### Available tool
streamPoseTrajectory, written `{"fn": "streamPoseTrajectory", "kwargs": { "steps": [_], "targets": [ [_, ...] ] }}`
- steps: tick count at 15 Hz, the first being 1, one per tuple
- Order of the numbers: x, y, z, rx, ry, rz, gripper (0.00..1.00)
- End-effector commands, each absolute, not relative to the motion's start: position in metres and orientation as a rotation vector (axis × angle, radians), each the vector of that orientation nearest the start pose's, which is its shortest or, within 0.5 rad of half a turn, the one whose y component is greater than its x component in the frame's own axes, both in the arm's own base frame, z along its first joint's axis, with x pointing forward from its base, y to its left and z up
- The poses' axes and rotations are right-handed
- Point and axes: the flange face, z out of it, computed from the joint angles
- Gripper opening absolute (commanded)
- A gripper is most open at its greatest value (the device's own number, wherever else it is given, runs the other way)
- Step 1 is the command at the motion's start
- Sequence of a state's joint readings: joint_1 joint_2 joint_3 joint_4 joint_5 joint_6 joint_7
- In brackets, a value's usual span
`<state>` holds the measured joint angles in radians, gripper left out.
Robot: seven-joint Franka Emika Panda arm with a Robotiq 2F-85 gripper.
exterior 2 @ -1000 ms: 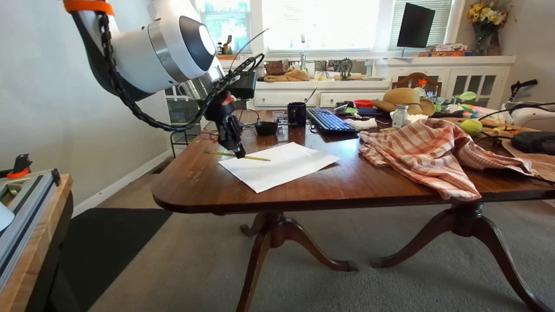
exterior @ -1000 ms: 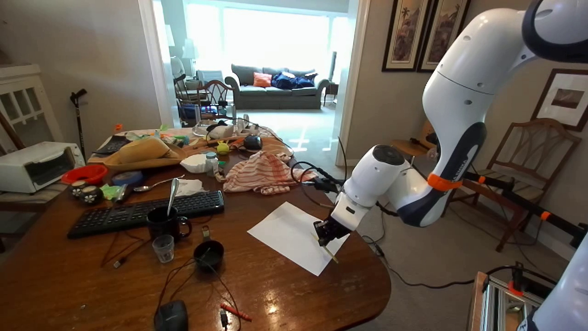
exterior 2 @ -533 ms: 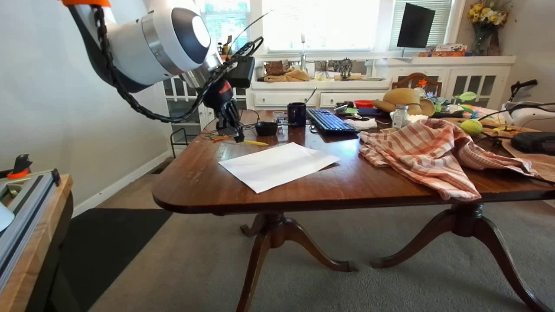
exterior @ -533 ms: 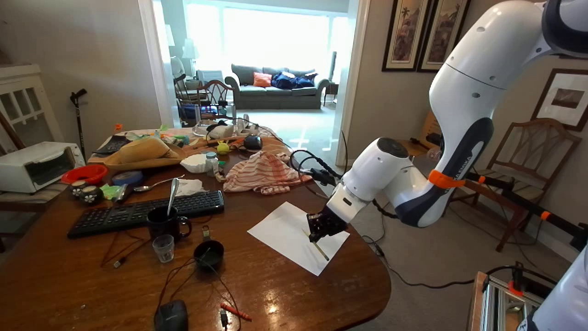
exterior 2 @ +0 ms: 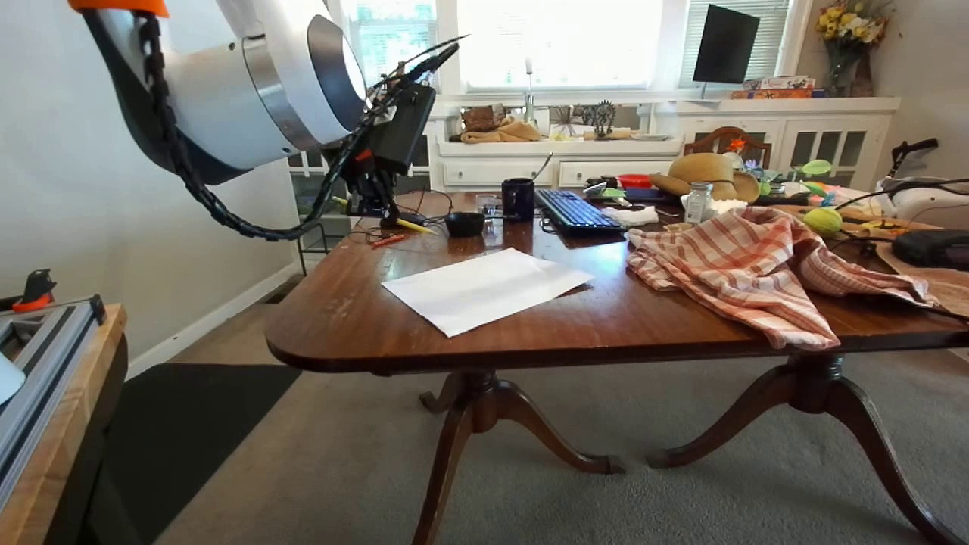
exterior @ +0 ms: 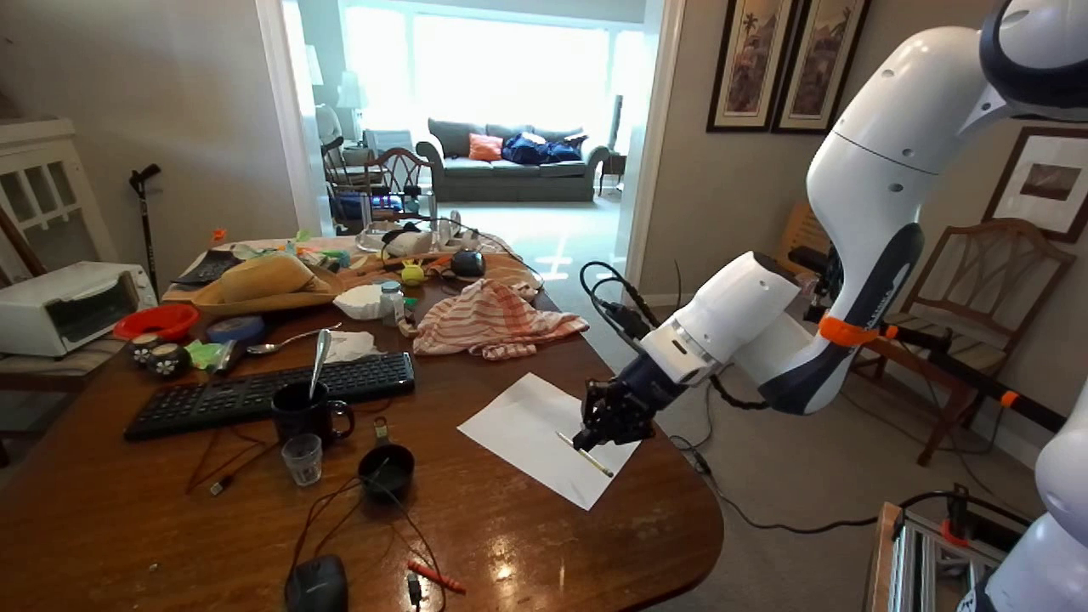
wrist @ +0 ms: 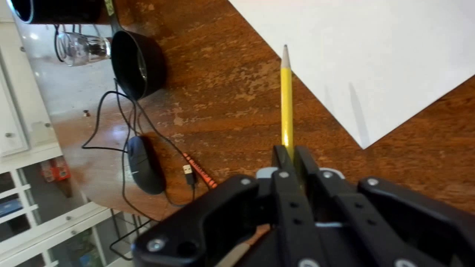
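A yellow pencil (wrist: pixel 287 104) is pinched between the two black fingers of my gripper (wrist: pixel 291 155), its sharpened tip pointing away from the wrist. Both exterior views show the gripper (exterior: pixel 583 440) up over the near end of the table. There the pencil (exterior 2: pixel 414 226) slants tip-down through the jaws, clear of the wood. A white paper sheet (exterior 2: pixel 492 288) lies flat on the tabletop. From the wrist, the pencil tip appears over one edge of the sheet (wrist: pixel 386 48), apart from it. The middle of the pencil is hidden by the fingers.
A black mug (exterior: pixel 293 416) with a spoon, a clear cup (exterior: pixel 303 460) and a small black pot (exterior: pixel 387 476) stand beside a keyboard (exterior: pixel 212 405). A mouse (exterior: pixel 317 585), loose cables and a red crayon (exterior: pixel 436 577) lie nearby. A striped cloth (exterior: pixel 484 321) sits farther along.
Still holding the pencil, my gripper has lifted away from the paper's corner and moved toward the crayon side of the table. The wrist has turned, and the pencil slants more steeply.
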<state>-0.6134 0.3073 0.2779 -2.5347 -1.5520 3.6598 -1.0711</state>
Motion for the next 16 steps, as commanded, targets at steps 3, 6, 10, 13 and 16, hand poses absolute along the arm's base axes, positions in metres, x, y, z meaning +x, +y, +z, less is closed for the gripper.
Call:
{"fn": "streamPoseTrajectory", "kwargs": {
  "steps": [3, 6, 10, 13, 16],
  "targets": [
    [0.407, -0.035, 0.271, 1.279, 2.453, 1.068, 0.02],
    [0.412, -0.060, 0.294, 1.424, 2.390, 1.192, 0.02],
    [0.425, -0.101, 0.330, 1.631, 2.255, 1.354, 0.02],
    [0.445, -0.130, 0.343, 1.771, 2.198, 1.372, 0.02],
    [0.469, -0.140, 0.352, 1.887, 2.204, 1.367, 0.02]
  ]
}}
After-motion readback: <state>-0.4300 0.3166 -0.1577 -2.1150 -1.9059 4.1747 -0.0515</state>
